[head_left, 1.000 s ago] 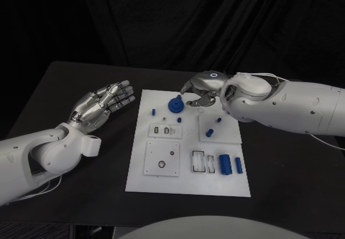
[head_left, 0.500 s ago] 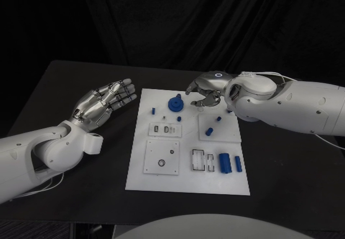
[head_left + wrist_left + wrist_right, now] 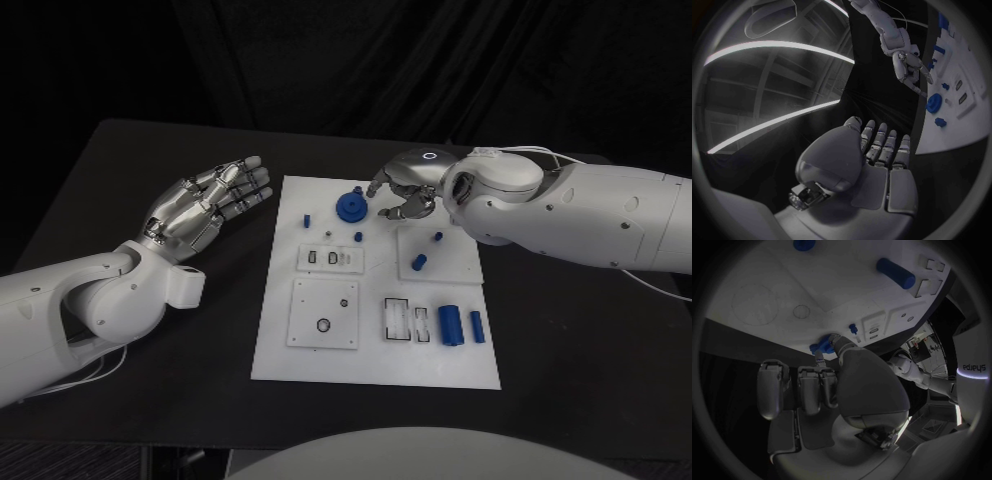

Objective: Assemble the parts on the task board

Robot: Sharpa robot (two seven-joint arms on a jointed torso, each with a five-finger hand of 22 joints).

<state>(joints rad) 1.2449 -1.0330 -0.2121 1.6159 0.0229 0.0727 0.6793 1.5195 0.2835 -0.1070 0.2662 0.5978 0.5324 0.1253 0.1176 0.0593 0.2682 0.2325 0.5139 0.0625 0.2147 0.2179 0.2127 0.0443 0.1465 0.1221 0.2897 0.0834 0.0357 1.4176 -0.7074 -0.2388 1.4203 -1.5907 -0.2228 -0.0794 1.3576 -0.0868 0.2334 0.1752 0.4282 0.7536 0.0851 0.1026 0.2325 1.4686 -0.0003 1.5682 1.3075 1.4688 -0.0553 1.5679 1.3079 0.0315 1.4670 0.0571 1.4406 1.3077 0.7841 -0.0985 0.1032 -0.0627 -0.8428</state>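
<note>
While the task board (image 3: 378,300) lies flat at the middle of the counter (image 3: 130,160), the right hand (image 3: 407,190) is held over its far edge, fingers (image 3: 834,346) curled down, near the round blue gear (image 3: 351,209) but not touching it. The gear sits just left of that hand. The left hand (image 3: 205,208) is kept released, fingers spread, beside the board, farther off.

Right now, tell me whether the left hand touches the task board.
Apart. In the head view the left hand hangs open beside the task board, with black table between them.
</note>
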